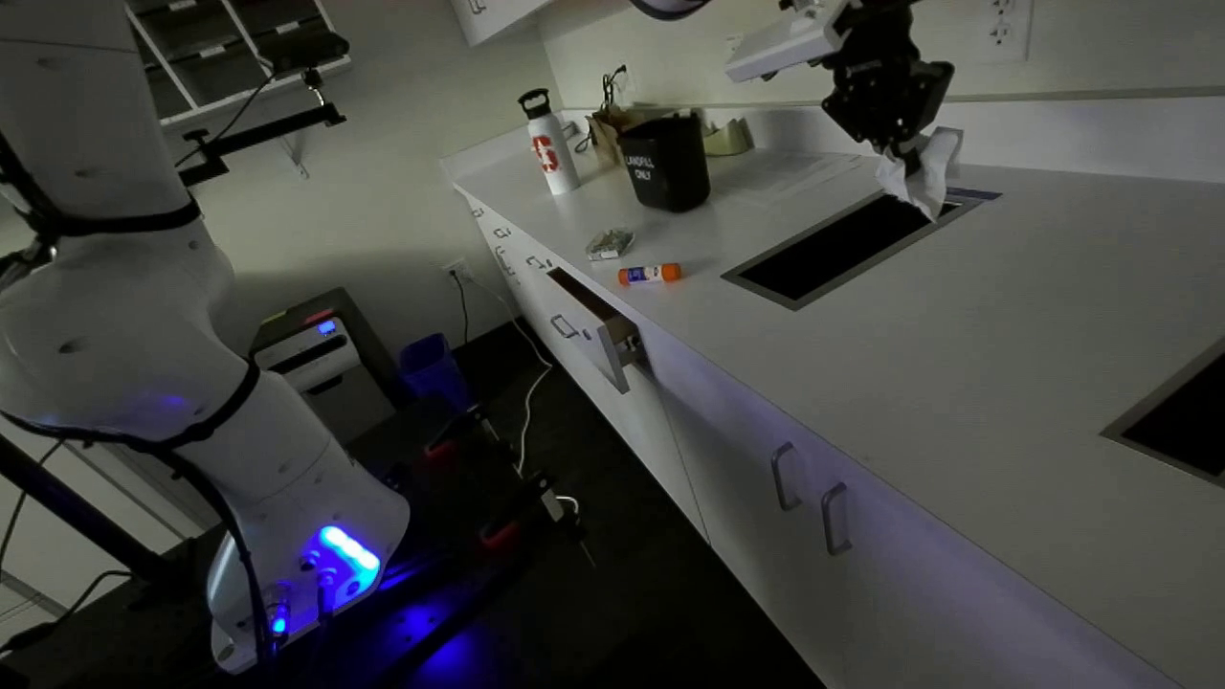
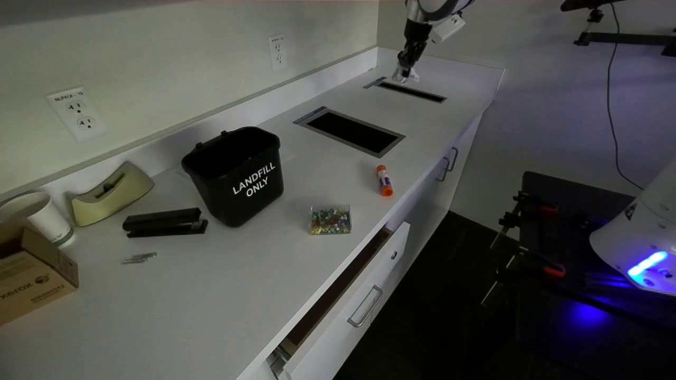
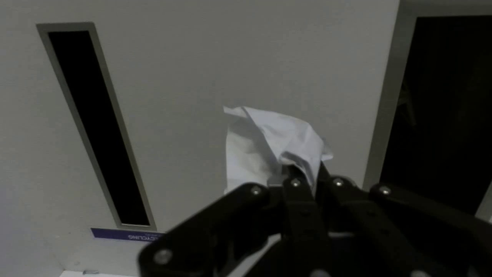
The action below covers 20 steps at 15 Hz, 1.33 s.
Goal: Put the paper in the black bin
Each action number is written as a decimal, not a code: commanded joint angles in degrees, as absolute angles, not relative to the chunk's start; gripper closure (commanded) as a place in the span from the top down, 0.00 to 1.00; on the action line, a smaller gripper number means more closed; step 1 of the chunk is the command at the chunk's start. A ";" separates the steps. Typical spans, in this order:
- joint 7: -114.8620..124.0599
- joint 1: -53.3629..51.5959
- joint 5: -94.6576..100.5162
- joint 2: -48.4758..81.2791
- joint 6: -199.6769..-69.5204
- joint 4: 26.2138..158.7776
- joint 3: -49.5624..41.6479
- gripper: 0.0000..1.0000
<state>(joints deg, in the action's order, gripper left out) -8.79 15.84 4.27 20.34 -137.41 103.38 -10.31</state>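
Observation:
The paper [image 1: 921,180] is a crumpled white sheet. My gripper [image 1: 907,155] is shut on it and holds it above the countertop. The paper [image 2: 405,78] and gripper [image 2: 405,67] also show in an exterior view, near the far cut-out. In the wrist view the paper [image 3: 286,132] sticks out past the closed fingers [image 3: 301,173], which hide part of it. The black bin [image 1: 667,163] stands upright on the counter, open at the top, marked "LANDFILL ONLY". The bin [image 2: 240,179] is well apart from the gripper and is not in the wrist view.
A dark countertop cut-out lies between bin and gripper. A glue stick [image 2: 384,180], a box of pins [image 2: 330,219], a stapler [image 2: 166,221] and a tape dispenser [image 2: 111,192] surround the bin. A white bottle [image 1: 550,144] stands behind it. A drawer [image 1: 612,354] is open.

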 commanded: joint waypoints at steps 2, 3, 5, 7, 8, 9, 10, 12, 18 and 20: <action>-9.05 15.51 4.13 17.63 -137.25 106.20 -10.67 0.07; -9.05 15.45 4.14 17.10 -137.25 106.85 -10.68 0.07; -9.05 15.41 4.15 16.95 -137.26 107.31 -10.69 0.02; -16.01 15.99 0.42 13.25 -138.79 111.34 -7.98 0.02; -19.89 16.04 -1.18 11.14 -138.04 113.08 -6.80 0.02; -22.73 15.86 -2.03 9.75 -137.48 114.19 -6.14 0.02; -25.95 15.76 -3.11 8.19 -137.10 115.37 -5.41 0.02; -32.20 15.36 -5.50 4.37 -135.37 117.94 -4.17 0.02; -49.07 9.79 -13.28 -4.54 -129.25 121.83 -3.63 0.02; -53.49 6.95 -16.42 -5.36 -127.64 121.18 -3.48 0.02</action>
